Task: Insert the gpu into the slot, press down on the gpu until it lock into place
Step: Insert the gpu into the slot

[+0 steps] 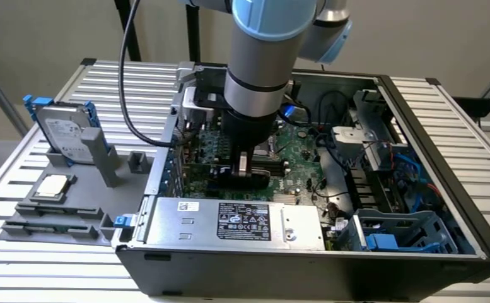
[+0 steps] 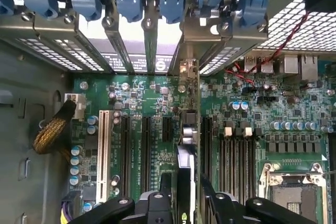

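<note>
The gpu (image 2: pixel 188 148) stands on edge on the green motherboard, its metal bracket (image 2: pixel 189 72) up against the case's rear slot openings. In the exterior view the gpu (image 1: pixel 238 180) is a dark card low inside the open computer case (image 1: pixel 312 252). My gripper (image 2: pixel 186 183) straddles the card's upper edge. One black finger (image 2: pixel 164 195) stands on each side, with a narrow gap to the card, so it is open. The gripper (image 1: pixel 243 165) reaches straight down from the arm into the case. The slot is hidden beneath the card.
A grey power-supply box (image 1: pixel 236 221) sits at the case's front. Black memory slots (image 2: pixel 236 156) and the processor socket (image 2: pixel 294 195) lie beside the card. A white slot (image 2: pixel 103 148) and yellow cables (image 2: pixel 50 132) lie on its other side. A hard drive (image 1: pixel 64 132) stands outside the case at the exterior view's left.
</note>
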`<state>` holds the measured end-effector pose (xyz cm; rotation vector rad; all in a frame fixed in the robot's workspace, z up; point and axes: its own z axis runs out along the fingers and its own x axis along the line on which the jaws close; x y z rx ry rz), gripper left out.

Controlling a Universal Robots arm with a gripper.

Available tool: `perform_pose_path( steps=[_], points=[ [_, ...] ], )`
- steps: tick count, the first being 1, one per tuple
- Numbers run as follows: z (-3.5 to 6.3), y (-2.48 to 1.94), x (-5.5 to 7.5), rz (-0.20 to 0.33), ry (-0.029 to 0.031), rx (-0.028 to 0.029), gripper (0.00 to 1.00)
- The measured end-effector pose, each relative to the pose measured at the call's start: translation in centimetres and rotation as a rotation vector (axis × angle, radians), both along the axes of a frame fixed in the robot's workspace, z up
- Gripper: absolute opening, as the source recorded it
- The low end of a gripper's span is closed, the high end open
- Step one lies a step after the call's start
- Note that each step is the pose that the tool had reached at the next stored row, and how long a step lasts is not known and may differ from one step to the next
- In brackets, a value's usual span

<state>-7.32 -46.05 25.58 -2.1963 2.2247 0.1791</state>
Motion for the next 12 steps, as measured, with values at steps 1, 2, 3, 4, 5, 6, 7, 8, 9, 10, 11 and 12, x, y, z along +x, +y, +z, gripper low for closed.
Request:
perform_pose_path(
  steps=[1, 2, 3, 4, 5, 6, 7, 8, 9, 10, 11, 12],
  points=[
    [0.44, 0.0, 0.0, 0.0, 0.0002, 0.0002, 0.33],
    [0.9, 0.0, 0.0, 0.0, 0.0004, -0.0001, 0.33],
    [1.36, 0.0, 0.0, 0.0, 0.0004, -0.0001, 0.33],
    [1.83, 0.0, 0.0, 0.0, 0.0004, -0.0002, 0.33],
    [2.29, 0.01, 0.0, 0.0, 0.0004, -0.0004, 0.33],
    [2.73, 0.01, 0.0, 0.0, 0.0004, -0.0004, 0.33],
    [3.19, 0.01, 0.0, 0.0, 0.0005, -0.0006, 0.31],
    [3.63, 0.01, 0.0, 0.0, 0.0004, -0.0005, 0.31],
    [4.07, 0.01, -0.1, 0.0, 0.0003, -0.0005, 0.24],
    [4.44, 0.01, -0.1, 0.0, 0.0004, -0.0006, 0.18],
    [4.61, 0.01, -0.2, 0.0, 0.0004, -0.0007, 0.18],
    [4.68, 0.0, -0.3, 0.0, 0.0002, -0.0006, 0.12]
  ],
)
